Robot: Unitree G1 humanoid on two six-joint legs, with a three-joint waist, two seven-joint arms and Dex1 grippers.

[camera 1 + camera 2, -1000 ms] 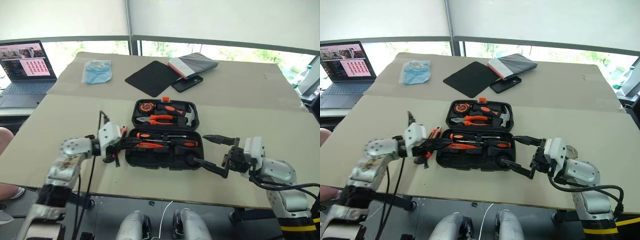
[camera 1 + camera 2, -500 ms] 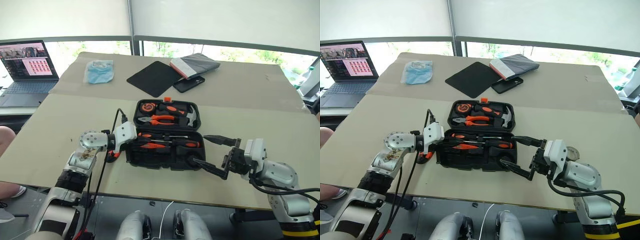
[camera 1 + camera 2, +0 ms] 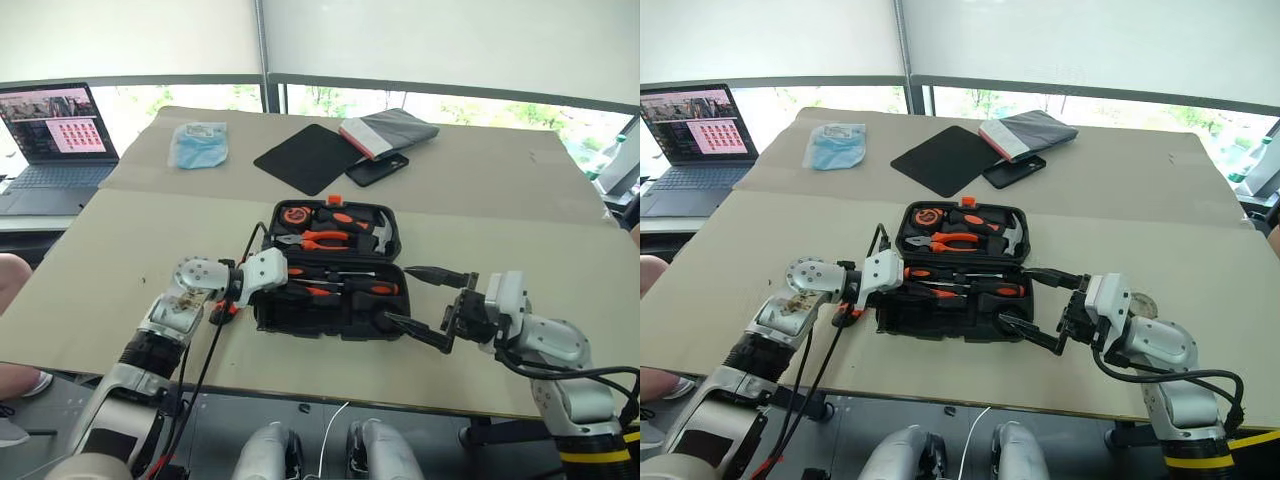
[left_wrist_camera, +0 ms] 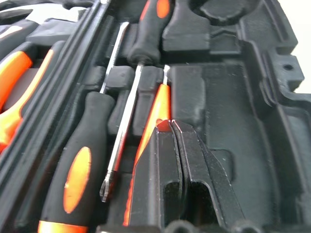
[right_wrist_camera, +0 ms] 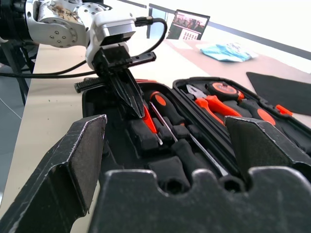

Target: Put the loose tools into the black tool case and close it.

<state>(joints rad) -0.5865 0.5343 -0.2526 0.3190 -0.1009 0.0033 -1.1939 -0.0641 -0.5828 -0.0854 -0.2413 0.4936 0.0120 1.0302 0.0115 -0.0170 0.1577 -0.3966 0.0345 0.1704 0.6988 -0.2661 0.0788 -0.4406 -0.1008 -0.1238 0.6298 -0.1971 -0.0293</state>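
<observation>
Left gripper (image 4: 177,127): pressing its fingers together on the slim orange utility knife (image 4: 154,112).
Screwdrivers (image 4: 77,160): lying alongside in the black tool case (image 4: 243,97).

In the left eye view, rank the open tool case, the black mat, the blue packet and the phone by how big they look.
Largest to smallest:
1. black tool case
2. black mat, though it lies farther from the camera, so this gap is unsure
3. blue packet
4. phone, close to the packet in apparent size; unsure.
</observation>
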